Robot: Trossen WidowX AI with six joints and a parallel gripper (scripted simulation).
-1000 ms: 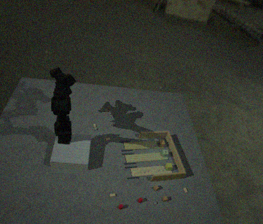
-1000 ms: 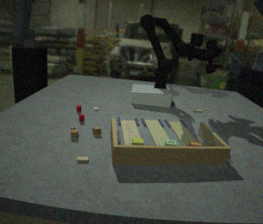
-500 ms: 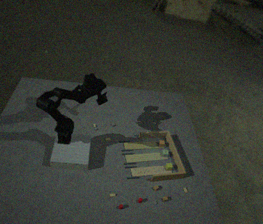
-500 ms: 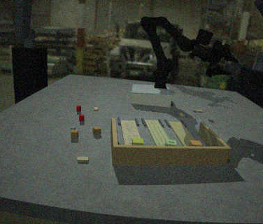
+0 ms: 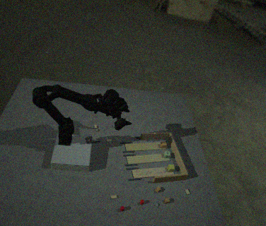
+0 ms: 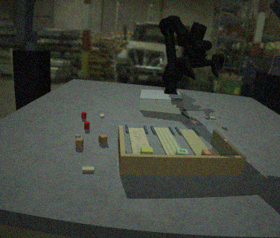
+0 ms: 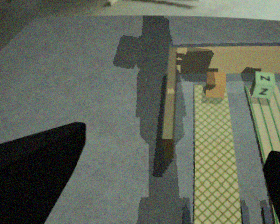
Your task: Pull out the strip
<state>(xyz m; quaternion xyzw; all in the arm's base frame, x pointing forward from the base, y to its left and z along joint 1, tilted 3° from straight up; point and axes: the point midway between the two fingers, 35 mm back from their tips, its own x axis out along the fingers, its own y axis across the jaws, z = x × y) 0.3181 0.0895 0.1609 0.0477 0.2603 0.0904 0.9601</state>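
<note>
The labelled cube (image 7: 264, 87) is sitting at the upper right of my wrist view, on the far end of a green strip (image 7: 273, 132) inside the wooden tray (image 6: 180, 163), while my claw (image 5: 122, 123) is hanging spread and holding nothing above the table (image 5: 25, 198).
</note>
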